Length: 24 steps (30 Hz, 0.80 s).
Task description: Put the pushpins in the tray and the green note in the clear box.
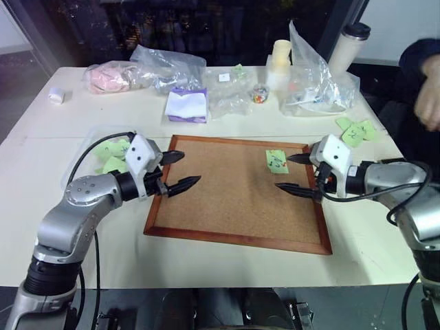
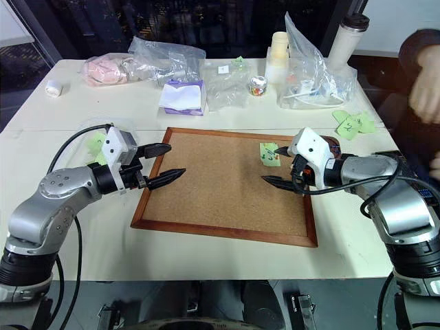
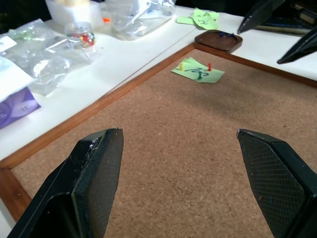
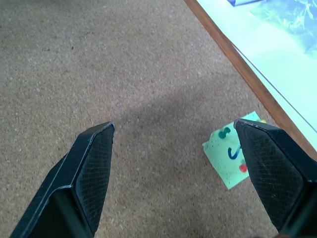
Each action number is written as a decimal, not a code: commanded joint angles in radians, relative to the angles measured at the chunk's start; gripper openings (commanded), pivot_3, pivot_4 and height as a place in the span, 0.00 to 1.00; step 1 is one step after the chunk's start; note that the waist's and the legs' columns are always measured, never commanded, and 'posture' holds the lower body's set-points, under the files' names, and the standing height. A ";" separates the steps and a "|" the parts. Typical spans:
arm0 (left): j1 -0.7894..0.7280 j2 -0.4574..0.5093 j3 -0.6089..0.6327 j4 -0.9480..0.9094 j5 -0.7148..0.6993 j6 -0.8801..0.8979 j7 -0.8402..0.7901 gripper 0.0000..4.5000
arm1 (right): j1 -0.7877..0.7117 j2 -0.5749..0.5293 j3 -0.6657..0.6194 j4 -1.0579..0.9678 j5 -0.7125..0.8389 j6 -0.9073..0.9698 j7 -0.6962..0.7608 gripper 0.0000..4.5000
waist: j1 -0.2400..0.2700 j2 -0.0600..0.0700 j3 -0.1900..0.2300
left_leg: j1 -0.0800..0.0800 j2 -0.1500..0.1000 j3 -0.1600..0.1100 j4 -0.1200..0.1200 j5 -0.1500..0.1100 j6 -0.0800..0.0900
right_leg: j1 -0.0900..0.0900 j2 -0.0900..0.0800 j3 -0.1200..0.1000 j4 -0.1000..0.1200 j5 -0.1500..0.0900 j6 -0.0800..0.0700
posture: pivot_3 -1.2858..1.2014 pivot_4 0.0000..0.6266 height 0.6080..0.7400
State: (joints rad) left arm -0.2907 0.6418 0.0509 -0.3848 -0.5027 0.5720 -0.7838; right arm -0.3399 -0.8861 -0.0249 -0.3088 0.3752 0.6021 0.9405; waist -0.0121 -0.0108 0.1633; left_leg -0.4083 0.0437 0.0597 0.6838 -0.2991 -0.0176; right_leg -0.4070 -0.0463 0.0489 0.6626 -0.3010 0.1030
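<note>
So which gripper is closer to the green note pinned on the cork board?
Right. The right gripper hovers open right beside the green note, while the left gripper hangs open across the cork board.

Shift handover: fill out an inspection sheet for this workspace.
Surface: white table with cork board in the middle.
Job's things: green note pinned on the board by pushpins; tray just off the board's corner; clear box behind the left arm, green notes inside.
Clutter: plastic bags, purple pad, loose green notes, cup.
Grippers: left tool and right tool open, over the board, empty.
Cables: black cable on the left arm.
Surroundings: a person's hand by the table.
</note>
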 commanded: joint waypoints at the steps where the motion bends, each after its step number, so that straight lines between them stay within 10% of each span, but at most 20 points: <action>1: -0.028 -0.006 -0.013 0.000 0.022 -0.048 -0.006 0.90 | 0.003 -0.017 -0.044 -0.012 0.003 -0.011 -0.002 0.89 | 0.000 0.000 0.000 | 0.000 0.000 0.000 0.000 0.000 0.000 | 0.000 0.000 0.000 0.000 0.000 0.000 | 0.52 0.24 1.00; 24: -0.024 -0.033 -0.042 -0.001 0.024 -0.020 -0.020 0.90 | 0.027 -0.018 -0.047 -0.029 0.004 -0.007 -0.007 0.89 | 0.000 0.000 0.000 | 0.000 0.000 0.000 0.000 0.000 0.000 | 0.000 0.000 0.000 0.000 0.000 0.000 | 0.52 0.24 1.00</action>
State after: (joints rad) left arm -0.3088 0.6085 0.0114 -0.3640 -0.4707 0.5606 -0.8036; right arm -0.3115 -0.8884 -0.0445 -0.3089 0.3753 0.6037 0.9311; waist -0.0121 -0.0108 0.1633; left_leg -0.4082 0.0436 0.0598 0.6839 -0.2991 -0.0176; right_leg -0.4070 -0.0462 0.0489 0.6627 -0.3010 0.1030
